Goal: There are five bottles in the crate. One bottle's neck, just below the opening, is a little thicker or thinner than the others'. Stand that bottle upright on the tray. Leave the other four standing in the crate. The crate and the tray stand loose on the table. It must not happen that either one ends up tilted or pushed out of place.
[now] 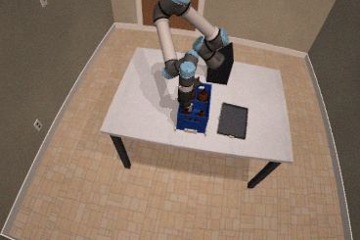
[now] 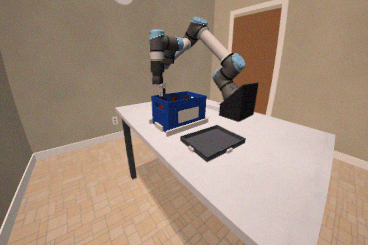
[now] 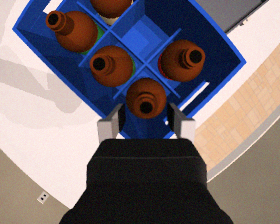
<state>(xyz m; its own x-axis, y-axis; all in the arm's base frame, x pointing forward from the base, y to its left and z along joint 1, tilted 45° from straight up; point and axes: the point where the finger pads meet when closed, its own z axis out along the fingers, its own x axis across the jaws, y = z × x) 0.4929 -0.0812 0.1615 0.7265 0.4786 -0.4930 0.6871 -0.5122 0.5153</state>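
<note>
The blue crate (image 1: 192,124) (image 2: 167,114) (image 3: 233,56) holds brown bottles in divided compartments. In the wrist view, one bottle (image 3: 146,95) stands nearest the gripper; others are a middle-left bottle (image 3: 112,66), a right bottle (image 3: 182,61), an upper-left bottle (image 3: 77,31) and a top bottle (image 3: 111,6), partly cut off. My gripper (image 1: 188,109) (image 2: 162,92) (image 3: 146,112) is open above the crate, its fingers on either side of the nearest bottle's neck in the wrist view, apart from it. Neck thickness differences are not clear. The dark tray (image 1: 233,120) (image 2: 212,141) (image 3: 241,12) is empty.
One crate compartment, beside the right bottle, is empty. The crate walls and dividers surround the bottles. A pale low edging (image 2: 187,126) lies at the crate's foot. A black panel (image 1: 222,70) (image 2: 240,103) stands by the arm's base. The tray lies beside the crate on the table (image 1: 264,117).
</note>
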